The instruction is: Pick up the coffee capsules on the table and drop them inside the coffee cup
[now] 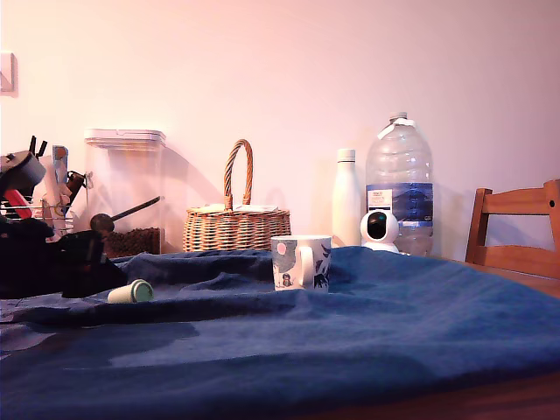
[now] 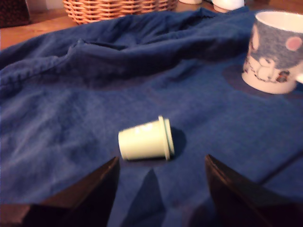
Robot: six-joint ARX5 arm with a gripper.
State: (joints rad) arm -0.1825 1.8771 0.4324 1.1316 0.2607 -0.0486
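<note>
A pale green coffee capsule [image 2: 146, 139] [image 1: 131, 291] lies on its side on the wrinkled dark blue cloth of the table [image 1: 367, 332]. My gripper [image 2: 161, 165] is open just in front of it, the two dark fingers apart with the capsule a little beyond the gap between them. In the exterior view the dark arm [image 1: 52, 258] sits at the left, right beside the capsule. The white patterned coffee cup [image 1: 301, 261] [image 2: 275, 52] stands upright further along the cloth, well apart from the capsule. Only this one capsule shows.
A wicker basket [image 1: 234, 219] stands behind the cloth, with a clear container [image 1: 124, 188] to its left in the exterior view. A white bottle [image 1: 346, 197], a large water bottle [image 1: 400, 184] and a small white camera [image 1: 379, 230] stand behind the cup. A wooden chair [image 1: 516, 227] is at the exterior view's right.
</note>
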